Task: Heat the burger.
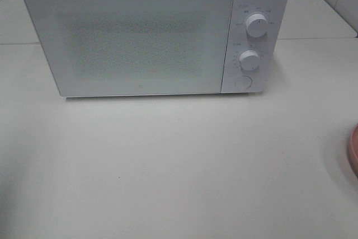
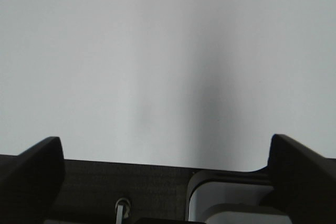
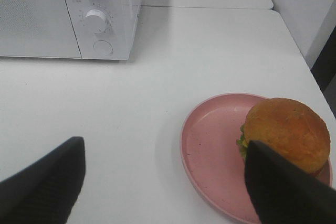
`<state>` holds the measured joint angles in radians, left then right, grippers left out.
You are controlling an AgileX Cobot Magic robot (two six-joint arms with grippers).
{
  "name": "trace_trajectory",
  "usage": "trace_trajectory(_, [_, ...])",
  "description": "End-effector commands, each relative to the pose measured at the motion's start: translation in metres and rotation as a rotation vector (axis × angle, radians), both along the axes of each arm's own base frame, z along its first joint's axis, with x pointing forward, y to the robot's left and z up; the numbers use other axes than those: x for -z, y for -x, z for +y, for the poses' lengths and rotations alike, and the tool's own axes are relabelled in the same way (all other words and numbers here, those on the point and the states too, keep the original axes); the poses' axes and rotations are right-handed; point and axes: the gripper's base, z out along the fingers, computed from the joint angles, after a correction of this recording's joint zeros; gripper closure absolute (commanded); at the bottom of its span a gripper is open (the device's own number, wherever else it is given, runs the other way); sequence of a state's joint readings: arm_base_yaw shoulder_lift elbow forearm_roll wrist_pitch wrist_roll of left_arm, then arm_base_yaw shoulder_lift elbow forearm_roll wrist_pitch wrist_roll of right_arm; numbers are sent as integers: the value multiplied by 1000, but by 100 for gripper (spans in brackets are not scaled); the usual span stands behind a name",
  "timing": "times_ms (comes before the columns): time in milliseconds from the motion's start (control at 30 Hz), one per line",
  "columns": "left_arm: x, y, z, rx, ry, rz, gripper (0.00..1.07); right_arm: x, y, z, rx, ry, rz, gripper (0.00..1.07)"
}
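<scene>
The burger (image 3: pixel 286 129) is seen in the right wrist view resting on a pink plate (image 3: pixel 210 150), toward the plate's far right side rather than its middle, with green lettuce showing at the edge below the domed golden-brown bun. The right gripper (image 3: pixel 163 182) is held above the white surface (image 3: pixel 157 93) with its jaws spread wide and nothing between them; one dark finger (image 3: pixel 283 187) overlaps the near edge of the burger in that view, though contact cannot be told, while the other finger (image 3: pixel 47 177) stands well apart over bare surface. The burger therefore lies beside the gap between the jaws, toward the finger on its side, not centred within it. In the high exterior view only a sliver of the plate (image 1: pixel 353 149) is visible at about 3 o'clock, cut by the frame edge, and the burger itself is not shown there. A white microwave (image 1: pixel 145 32) stands at 12 o'clock on the surface (image 1: pixel 168 172), its door shut, with two round knobs (image 1: pixel 256 26) and a round button (image 1: pixel 243 82) on the panel at its right side. In the right wrist view the microwave (image 3: pixel 68 14) is seen beyond the plate, with open surface between them. The left gripper (image 2: pixel 168 166) is seen with its jaws spread wide over a plain pale surface, nothing being held; neither gripper appears in the high view.
</scene>
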<state>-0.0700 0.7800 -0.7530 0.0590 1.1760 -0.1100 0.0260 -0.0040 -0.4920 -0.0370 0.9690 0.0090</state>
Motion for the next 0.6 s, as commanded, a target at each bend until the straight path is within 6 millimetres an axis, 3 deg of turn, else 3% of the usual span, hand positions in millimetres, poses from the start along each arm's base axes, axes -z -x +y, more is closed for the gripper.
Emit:
trace_trajectory(33, [3, 28, 2, 2, 10, -149, 9, 0, 5, 0, 2, 7, -39, 32])
trace_trajectory(67, [6, 40, 3, 5, 16, -234, 9, 0, 5, 0, 2, 7, -39, 32])
trace_trajectory(200, [19, 56, 3, 7, 25, -322, 9, 0, 5, 0, 2, 7, -39, 32])
trace_trajectory(233, [23, 69, 4, 15, 26, -354, 9, 0, 5, 0, 2, 7, -39, 32])
trace_trajectory(400, [25, 94, 5, 45, 21, -464, 9, 0, 5, 0, 2, 7, -39, 32])
trace_trajectory(533, [24, 125, 4, 82, 39, -662, 9, 0, 5, 0, 2, 7, -39, 32])
trace_trajectory(600, [24, 128, 3, 82, 50, -682, 9, 0, 5, 0, 2, 7, -39, 32])
